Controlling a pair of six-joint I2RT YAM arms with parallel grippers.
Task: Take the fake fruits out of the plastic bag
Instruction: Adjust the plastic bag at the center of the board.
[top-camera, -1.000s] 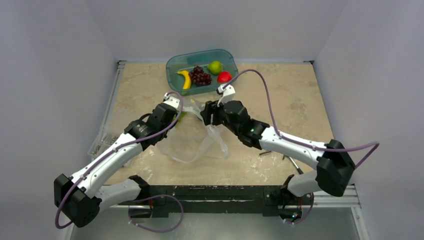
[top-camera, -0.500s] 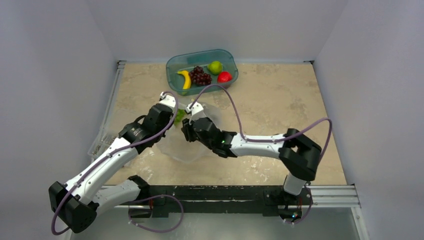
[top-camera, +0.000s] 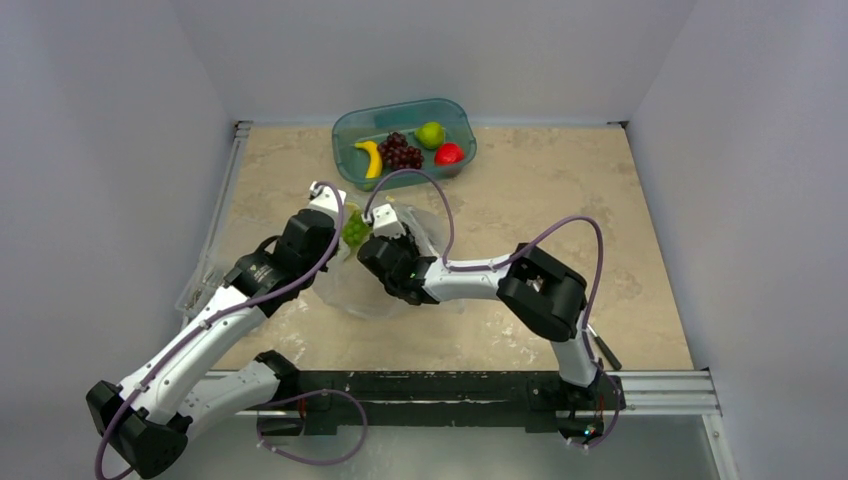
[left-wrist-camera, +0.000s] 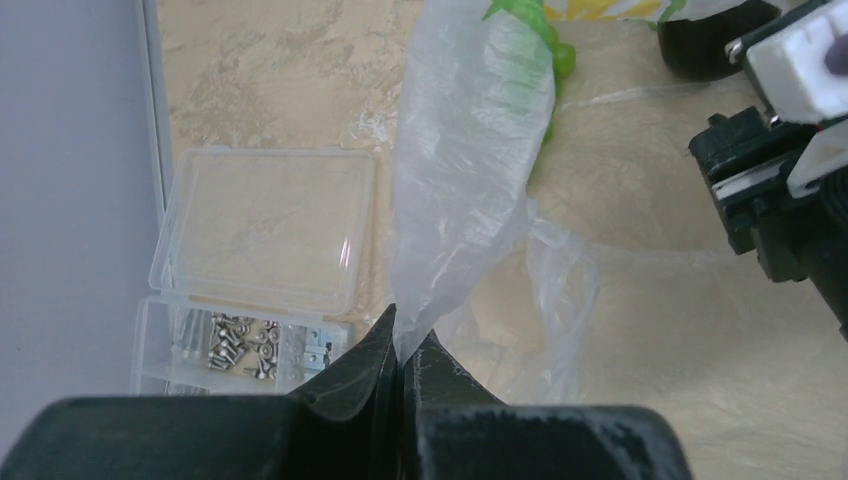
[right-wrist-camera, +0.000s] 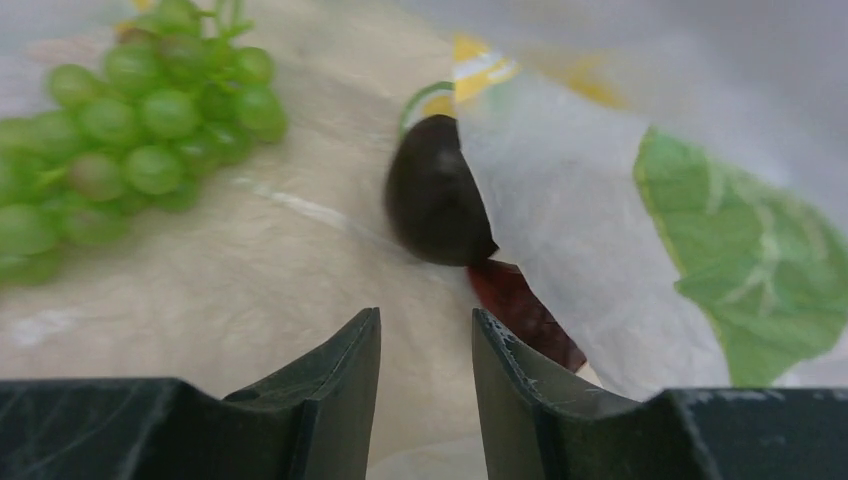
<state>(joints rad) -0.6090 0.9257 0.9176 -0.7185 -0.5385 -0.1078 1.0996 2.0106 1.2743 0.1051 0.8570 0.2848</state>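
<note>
My left gripper (top-camera: 337, 247) (left-wrist-camera: 401, 338) is shut on a bunched fold of the clear plastic bag (top-camera: 385, 295) (left-wrist-camera: 468, 180) and holds it up. My right gripper (top-camera: 373, 245) (right-wrist-camera: 425, 330) is open and empty, reaching into the bag's mouth. A green grape bunch (top-camera: 355, 228) (right-wrist-camera: 140, 150) lies inside the bag, left of the right fingers; it also shows through the film in the left wrist view (left-wrist-camera: 548, 45). A dark round thing (right-wrist-camera: 435, 205) lies just ahead of the right gripper, half under a printed fold. A banana (top-camera: 369, 158), purple grapes (top-camera: 400, 152) and a green apple (top-camera: 430, 134) lie in the teal tub (top-camera: 345, 130).
A red round fruit (top-camera: 449, 153) is also in the tub at the back. A flat clear box of metal parts (top-camera: 205, 285) (left-wrist-camera: 262, 255) sits at the table's left edge. The right arm's black wrist (left-wrist-camera: 780, 200) is close to the held bag.
My right arm swung left and its gripper went into the bag's mouth. My left gripper rose slightly with the bag fold, and the green grapes came into view.
</note>
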